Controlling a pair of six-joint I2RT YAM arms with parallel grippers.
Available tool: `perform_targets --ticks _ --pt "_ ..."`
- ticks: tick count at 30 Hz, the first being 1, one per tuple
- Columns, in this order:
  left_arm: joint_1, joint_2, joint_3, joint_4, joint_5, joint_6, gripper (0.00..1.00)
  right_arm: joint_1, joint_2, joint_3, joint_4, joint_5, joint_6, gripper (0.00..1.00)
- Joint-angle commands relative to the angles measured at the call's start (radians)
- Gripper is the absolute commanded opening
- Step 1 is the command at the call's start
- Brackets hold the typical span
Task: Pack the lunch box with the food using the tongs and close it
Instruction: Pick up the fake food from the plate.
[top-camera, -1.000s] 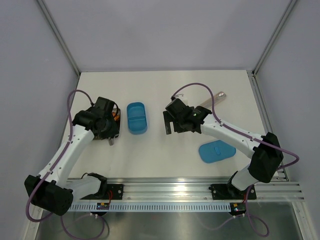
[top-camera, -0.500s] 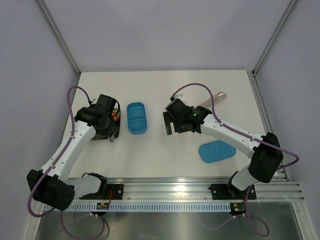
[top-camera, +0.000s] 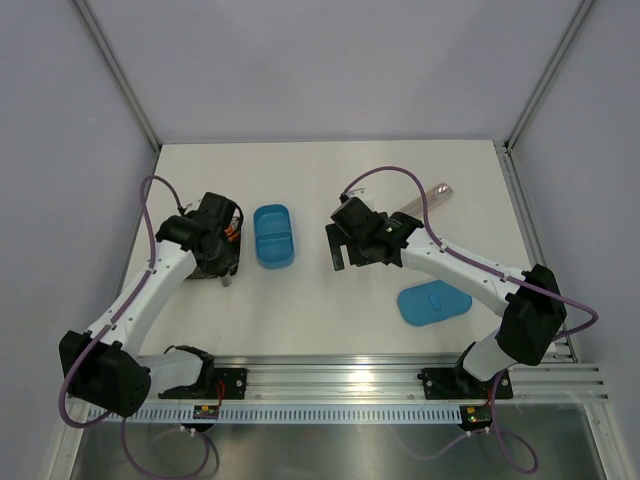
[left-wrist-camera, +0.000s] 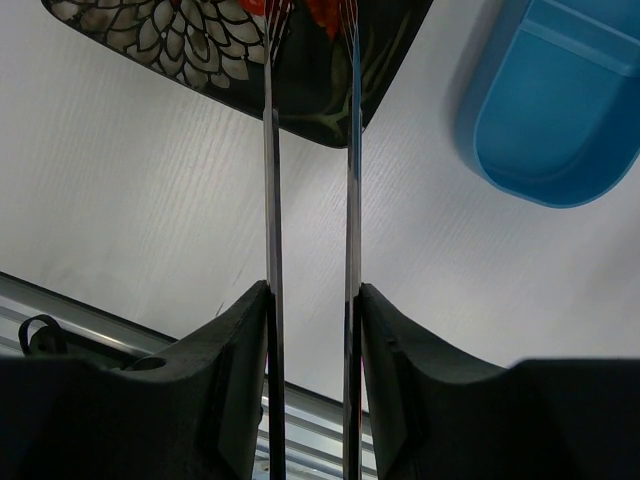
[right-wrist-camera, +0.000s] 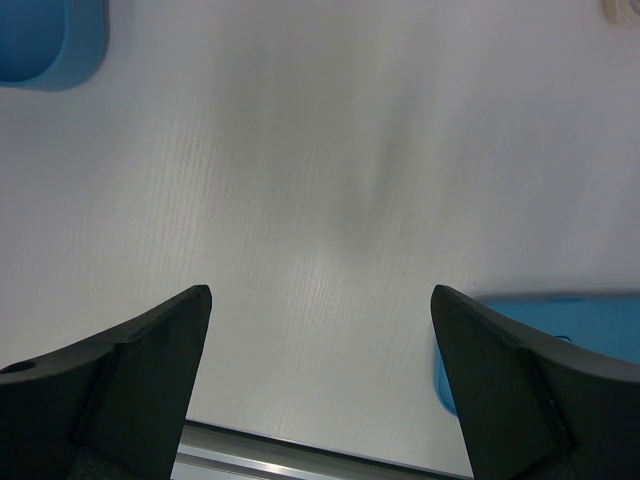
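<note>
Bright-blue lunch box (top-camera: 273, 250) — dark plate (left-wrist-camera: 160, 30), pale floral pattern

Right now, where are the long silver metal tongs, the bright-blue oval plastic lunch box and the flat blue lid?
The tongs (left-wrist-camera: 352, 180): left wrist view, one slim arm.
The lunch box (top-camera: 275, 253): top external view, near compartment's floor.
The lid (top-camera: 434, 303): top external view, its middle.

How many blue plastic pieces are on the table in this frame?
2. The open lunch box sits left of centre; the flat lid lies to the right, nearer the front edge. Some of the table is covered from above, so another could be hidden.
</note>
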Motion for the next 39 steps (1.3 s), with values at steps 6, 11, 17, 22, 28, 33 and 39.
perform_targets --ticks 6,11,17,22,28,33,39 --pt "0.003 0.029 -0.027 0.072 -0.021 -0.028 0.43 -0.007 0.002 0.012 0.011 0.019 -0.02 0.99" --pt "0.003 0.043 -0.039 0.083 -0.018 -0.031 0.43 -0.005 0.002 0.008 0.014 0.016 -0.023 0.99" --pt "0.004 0.051 -0.055 0.096 -0.028 -0.034 0.44 -0.007 0.007 0.002 0.019 0.007 -0.029 0.99" --pt "0.009 0.061 -0.062 0.115 -0.031 -0.029 0.44 -0.005 0.016 -0.001 0.025 0.002 -0.032 0.99" --pt "0.015 0.063 -0.071 0.134 -0.036 -0.031 0.39 -0.007 0.022 -0.003 0.025 0.002 -0.035 0.99" --pt "0.013 0.045 -0.055 0.102 -0.047 -0.037 0.25 -0.007 0.021 -0.001 0.022 0.002 -0.035 1.0" --pt "0.013 0.023 0.022 -0.013 -0.076 -0.04 0.17 -0.005 0.024 0.002 0.019 0.002 -0.035 1.0"
